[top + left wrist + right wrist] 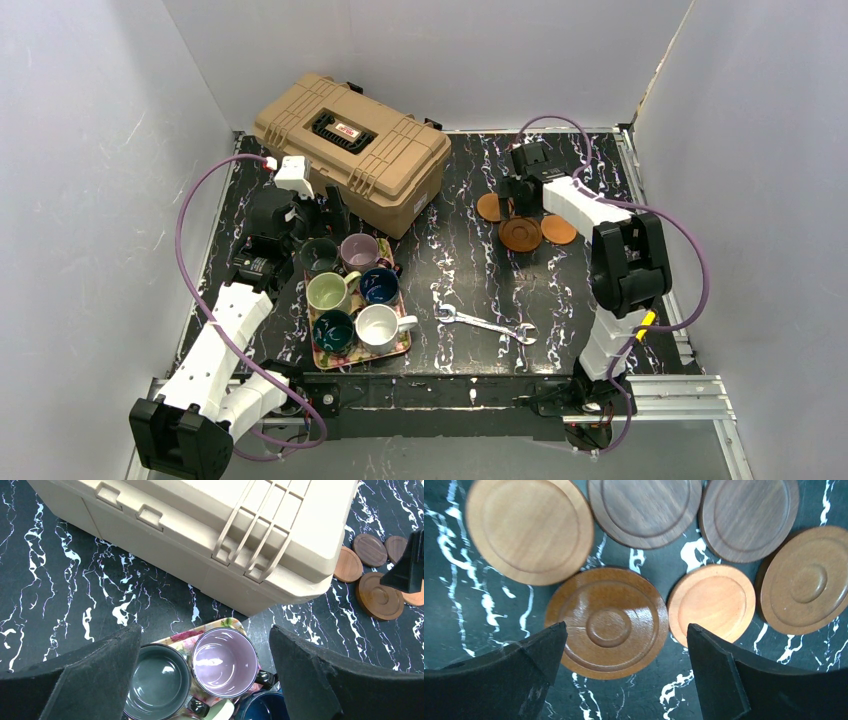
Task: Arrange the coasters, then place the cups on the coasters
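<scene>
Right fingers spread, empty; rimmed coaster between them, small orange coaster just beside one finger. Risk: closing catches both, neighbours scatter. Left fingers spread above pink cup, green cup crowding.

Tan toolbox at the back — steel wrench nearer the front

The setting is a laboratory robot test cell: plain white panel walls enclose a black marbled table edged by an aluminium frame rail, with a left arm and a right arm trailing purple cables, plus a tan toolbox and a wrench
</scene>
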`<state>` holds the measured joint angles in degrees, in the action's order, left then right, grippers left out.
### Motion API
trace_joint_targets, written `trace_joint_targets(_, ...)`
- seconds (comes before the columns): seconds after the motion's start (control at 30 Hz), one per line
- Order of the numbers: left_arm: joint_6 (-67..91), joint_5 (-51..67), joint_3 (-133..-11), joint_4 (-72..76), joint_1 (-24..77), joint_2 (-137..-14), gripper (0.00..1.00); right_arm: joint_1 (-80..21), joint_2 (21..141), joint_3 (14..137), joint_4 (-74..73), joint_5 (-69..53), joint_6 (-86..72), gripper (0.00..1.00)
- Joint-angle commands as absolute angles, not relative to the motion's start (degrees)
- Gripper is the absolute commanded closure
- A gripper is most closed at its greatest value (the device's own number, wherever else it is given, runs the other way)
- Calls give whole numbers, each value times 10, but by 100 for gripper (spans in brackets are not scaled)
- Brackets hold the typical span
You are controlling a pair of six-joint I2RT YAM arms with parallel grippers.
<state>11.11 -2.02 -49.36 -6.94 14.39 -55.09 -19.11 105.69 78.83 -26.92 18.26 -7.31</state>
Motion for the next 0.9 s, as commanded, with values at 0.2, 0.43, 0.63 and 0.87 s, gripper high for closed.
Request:
trace_joint_targets(0.2, 110, -13, -513, -75, 146, -546, 2, -160, 1040, 773, -215, 139, -73, 2)
trace_joint_targets(0.43, 109, -18, -515, -79, 146, -548, 2, -141, 1123, 861, -165, 106, -61, 11)
trace_joint_targets(0.63, 108, -16, -516, -78, 146, -553, 2, -141, 1206, 948, -136, 100, -48, 16)
trace_joint_targets(0.87, 107, -15, -517, -79, 146, -555, 2, -141, 1284, 1037, -138, 78, -26, 19)
